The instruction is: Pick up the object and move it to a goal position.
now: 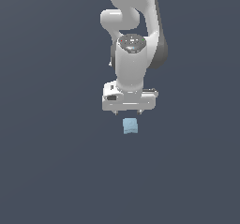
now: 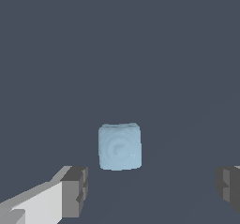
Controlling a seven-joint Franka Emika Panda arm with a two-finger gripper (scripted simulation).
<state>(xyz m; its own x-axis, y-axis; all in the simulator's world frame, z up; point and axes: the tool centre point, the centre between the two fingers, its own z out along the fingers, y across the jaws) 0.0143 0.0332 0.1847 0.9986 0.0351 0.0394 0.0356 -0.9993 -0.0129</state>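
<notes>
Fingers (image 2: 75, 192) spread, partly cropped; block (image 2: 119, 146) apart, unobstructed.

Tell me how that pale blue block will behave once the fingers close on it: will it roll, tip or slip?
The block looks roughly cube-shaped with flat faces, so it probably won't roll and seems unlikely to tip. Its faces look slightly uneven, so the fingers may seat imperfectly and it might twist a little. It is narrower than the open gripper, so it should fit easily.

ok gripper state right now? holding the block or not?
Gripper: open, jaws spread wide, holding nothing. The light-blue block sits apart from both fingers, ungrasped.
</notes>
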